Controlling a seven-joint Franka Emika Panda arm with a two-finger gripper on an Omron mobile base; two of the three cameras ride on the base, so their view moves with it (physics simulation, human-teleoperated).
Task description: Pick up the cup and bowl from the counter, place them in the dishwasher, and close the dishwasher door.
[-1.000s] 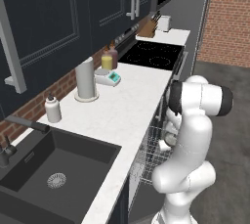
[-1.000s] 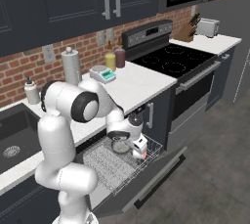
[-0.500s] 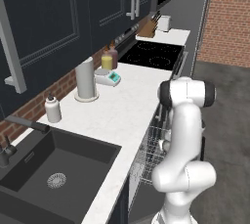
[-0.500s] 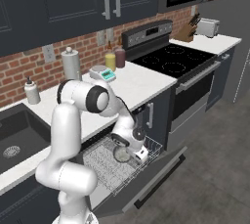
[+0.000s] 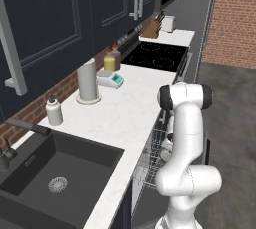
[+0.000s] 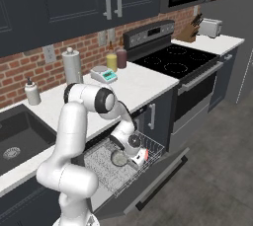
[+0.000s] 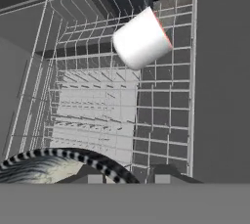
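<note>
The gripper (image 6: 129,152) pinches the rim of the bowl (image 6: 119,158) above the rack (image 6: 101,163), and the cup (image 7: 141,38) lies tipped over nearby.

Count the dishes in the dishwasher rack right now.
1. The cup lies on its side toward the rack's outer front corner; the bowl is still held in the gripper, above the rack. The arm may hide more.
</note>
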